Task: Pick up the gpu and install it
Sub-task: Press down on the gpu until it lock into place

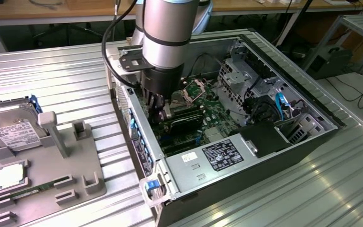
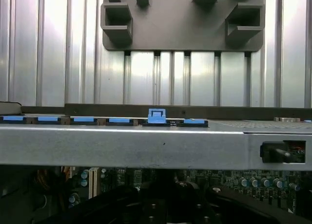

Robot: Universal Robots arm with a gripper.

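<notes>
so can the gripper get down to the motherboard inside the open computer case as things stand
Probably yes. The gripper is shut and already down inside the open computer case, just above the motherboard, with no side panel in the way.

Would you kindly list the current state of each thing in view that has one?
gripper: shut, lowered inside the case over the motherboard.
gpu: lying inside the case by the gripper; whether it is seated, cannot tell.
computer case: side panel off, interior exposed.
hard drive: resting in the grey holder.
grey holder: several slots vacant.
</notes>
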